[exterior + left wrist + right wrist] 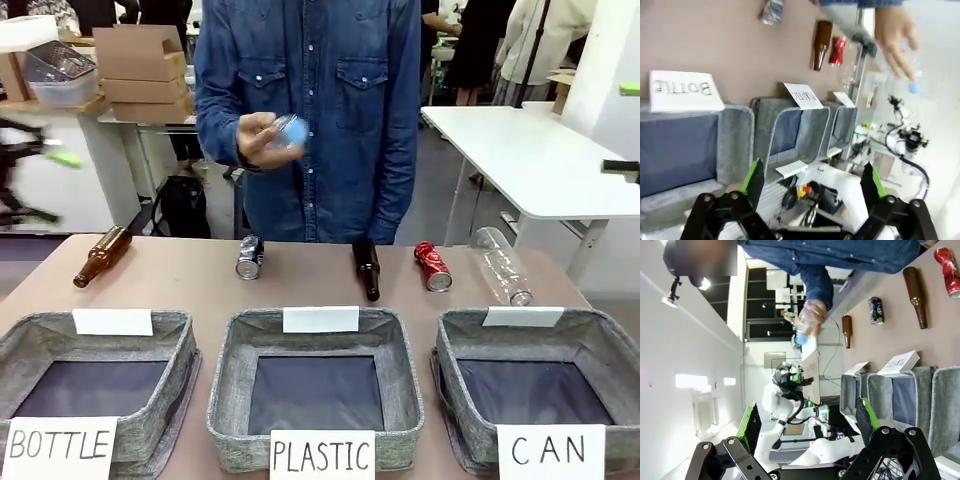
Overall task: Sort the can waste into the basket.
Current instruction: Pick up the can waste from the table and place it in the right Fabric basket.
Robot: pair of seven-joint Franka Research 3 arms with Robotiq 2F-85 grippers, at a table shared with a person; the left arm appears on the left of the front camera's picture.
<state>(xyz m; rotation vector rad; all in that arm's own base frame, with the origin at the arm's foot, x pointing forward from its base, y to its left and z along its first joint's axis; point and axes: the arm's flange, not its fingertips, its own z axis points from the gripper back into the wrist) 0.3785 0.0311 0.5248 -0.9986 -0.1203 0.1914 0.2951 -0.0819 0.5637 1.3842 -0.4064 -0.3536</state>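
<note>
Lying beyond CAN basket [597, 322], red can [433, 266] — wrist views, left pincer [814, 172] and right pincer [807, 410] released.

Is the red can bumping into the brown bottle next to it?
Apart. The front view shows a strip of bare table between the red can and the brown bottle beside it.

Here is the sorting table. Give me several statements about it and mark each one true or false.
1. The red can lies inside the CAN basket. False: it lies on the table behind it.
2. The dark can lies on the table. True.
3. The person's hand holds a brown bottle. False: it holds a clear bottle with a blue cap.
4. The CAN basket is empty. True.
5. The left gripper is shut. False: it is open.
</note>
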